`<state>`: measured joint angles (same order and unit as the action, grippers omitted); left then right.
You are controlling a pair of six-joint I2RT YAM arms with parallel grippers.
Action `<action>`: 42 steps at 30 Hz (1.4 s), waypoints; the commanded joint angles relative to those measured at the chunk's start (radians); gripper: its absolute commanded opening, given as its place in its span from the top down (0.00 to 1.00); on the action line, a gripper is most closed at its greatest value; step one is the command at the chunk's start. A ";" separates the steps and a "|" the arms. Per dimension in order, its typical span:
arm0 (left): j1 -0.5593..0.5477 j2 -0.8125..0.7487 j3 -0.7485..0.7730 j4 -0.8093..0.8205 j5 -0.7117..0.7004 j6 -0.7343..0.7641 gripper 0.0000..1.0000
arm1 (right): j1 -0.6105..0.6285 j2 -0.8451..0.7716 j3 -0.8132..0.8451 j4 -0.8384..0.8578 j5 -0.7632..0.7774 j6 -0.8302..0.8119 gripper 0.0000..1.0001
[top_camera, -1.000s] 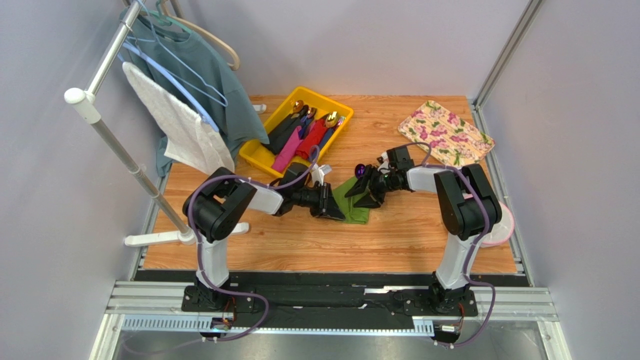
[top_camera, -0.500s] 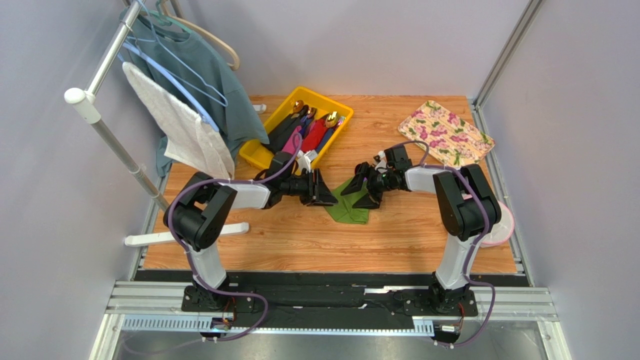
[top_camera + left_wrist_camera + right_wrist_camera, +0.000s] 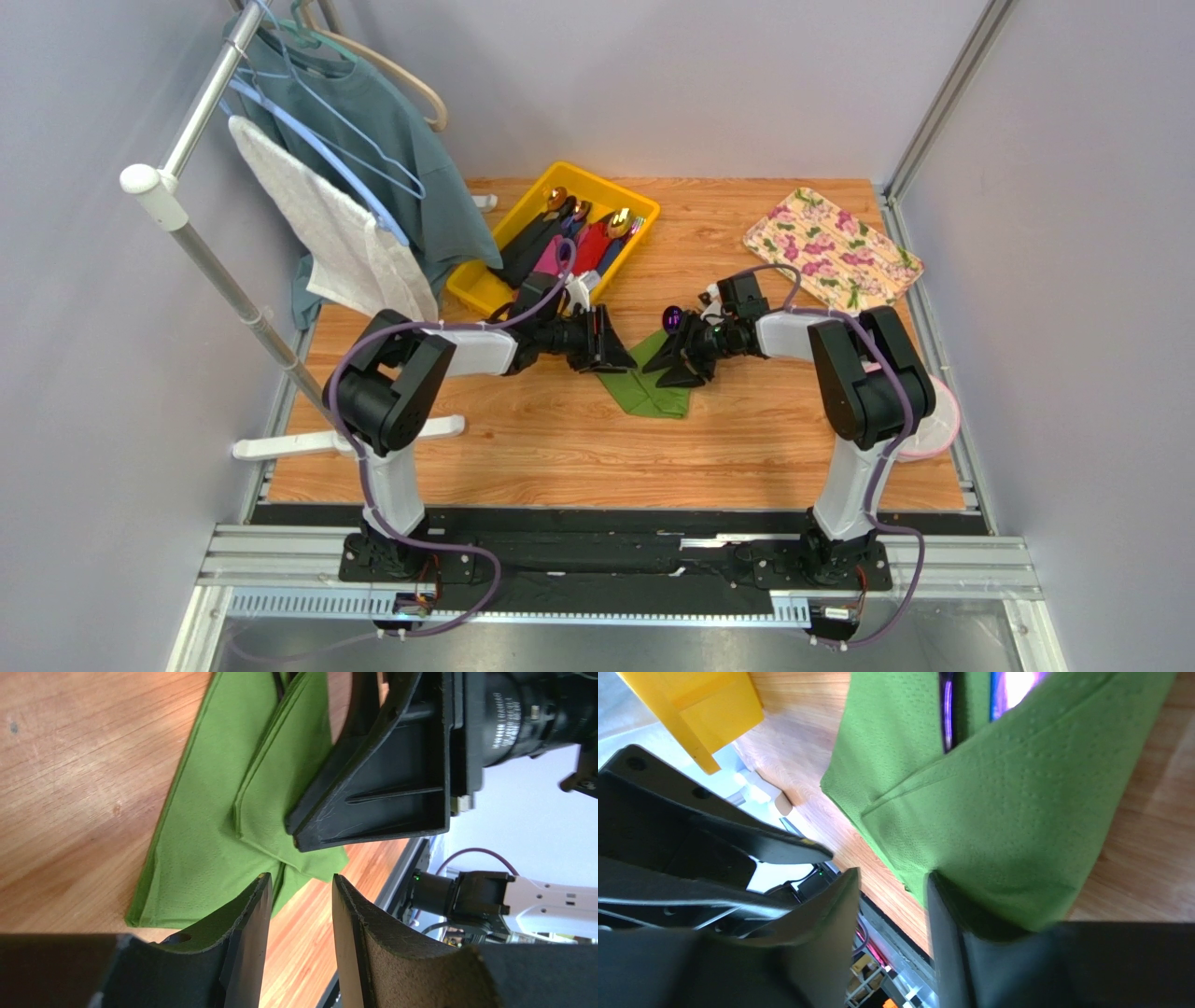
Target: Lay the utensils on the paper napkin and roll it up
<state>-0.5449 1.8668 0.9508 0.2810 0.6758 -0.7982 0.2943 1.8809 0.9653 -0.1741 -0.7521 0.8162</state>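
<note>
The wooden table [image 3: 786, 420] carries everything. A clothes rack [image 3: 211, 266] stands at its left edge, and the teal shirt [image 3: 379, 140] and white towel [image 3: 337, 238] hanging on it cover the far-left corner. A floral mat [image 3: 833, 249] lies at the far right. A yellow tray [image 3: 484, 287] sits at the far middle. Most of the utensils [image 3: 589, 245] lie in it, overlapping so that a count is uncertain.

The paper napkin [image 3: 648, 389] lies at the centre of the table, between the two arms. Only its right side is folded inward, and both hands partly cover it from above. The left hand [image 3: 613, 346] sits at the napkin's left side. In the left wrist view its fingers [image 3: 246, 938] stand slightly apart, and only napkin and table show in the gap. The right hand [image 3: 683, 357] is low over the right flap. In the right wrist view its jaws are also parted, with a napkin corner and bare wood showing between them and nothing pinched.

One shiny purple utensil head [image 3: 675, 317] pokes out at the napkin's far end. In the right wrist view only slivers of it [image 3: 1018, 686] show above the fold, and its handle is hidden inside. A pale round object [image 3: 937, 420] behind the right arm is mostly hidden.
</note>
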 commanded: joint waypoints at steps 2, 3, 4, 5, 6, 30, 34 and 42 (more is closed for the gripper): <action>-0.009 0.032 0.035 0.026 -0.025 -0.013 0.55 | 0.006 -0.008 0.001 -0.014 0.030 -0.005 0.67; -0.012 0.038 0.040 0.024 -0.028 -0.012 0.55 | 0.008 -0.008 0.000 -0.015 0.031 -0.006 0.69; -0.012 0.043 0.045 0.014 -0.030 -0.010 0.55 | 0.006 -0.008 0.001 -0.015 0.031 -0.008 0.69; -0.013 0.049 0.052 0.011 -0.038 -0.012 0.55 | 0.006 -0.006 0.003 -0.019 0.033 -0.008 0.70; -0.015 0.051 0.054 0.007 -0.041 -0.012 0.55 | 0.006 -0.006 0.001 -0.024 0.034 -0.009 0.72; -0.058 0.111 0.115 -0.075 -0.097 -0.001 0.53 | 0.003 -0.005 0.000 -0.030 0.019 -0.015 0.92; -0.059 0.121 0.128 -0.095 -0.101 0.002 0.60 | 0.005 -0.019 -0.007 -0.027 0.008 -0.023 0.93; -0.058 0.098 0.134 -0.137 -0.110 0.030 0.91 | 0.003 -0.071 0.009 -0.054 -0.010 -0.049 0.92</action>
<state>-0.6006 1.9915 1.0595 0.1719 0.5709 -0.7963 0.2943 1.8774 0.9627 -0.2081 -0.7357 0.7994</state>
